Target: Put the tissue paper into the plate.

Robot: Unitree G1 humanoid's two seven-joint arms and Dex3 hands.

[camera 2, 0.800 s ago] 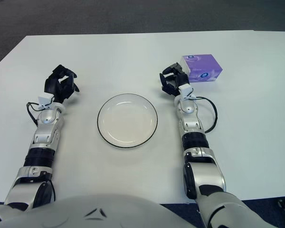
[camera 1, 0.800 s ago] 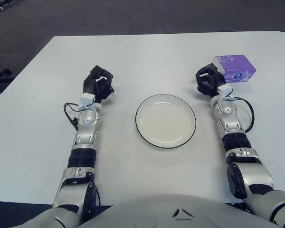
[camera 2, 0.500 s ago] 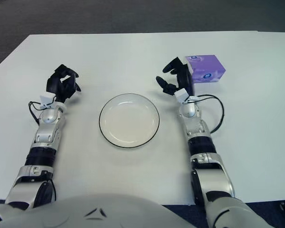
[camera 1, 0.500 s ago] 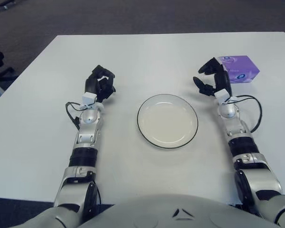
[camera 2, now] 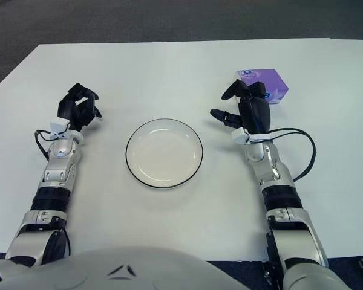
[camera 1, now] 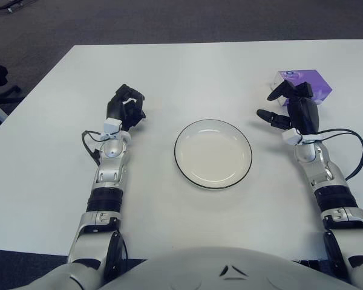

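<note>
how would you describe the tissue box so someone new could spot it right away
Start at the white table and find the round plate in its middle. Look to the far right of the plate, just beyond the open right hand: the tissue box is the small purple carton there, the only coloured thing on the table.

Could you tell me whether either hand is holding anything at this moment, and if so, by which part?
Nothing is held. The right hand shows open just in front of the purple tissue box, not closed on it. The left hand is curled left of the plate, holding nothing.
</note>
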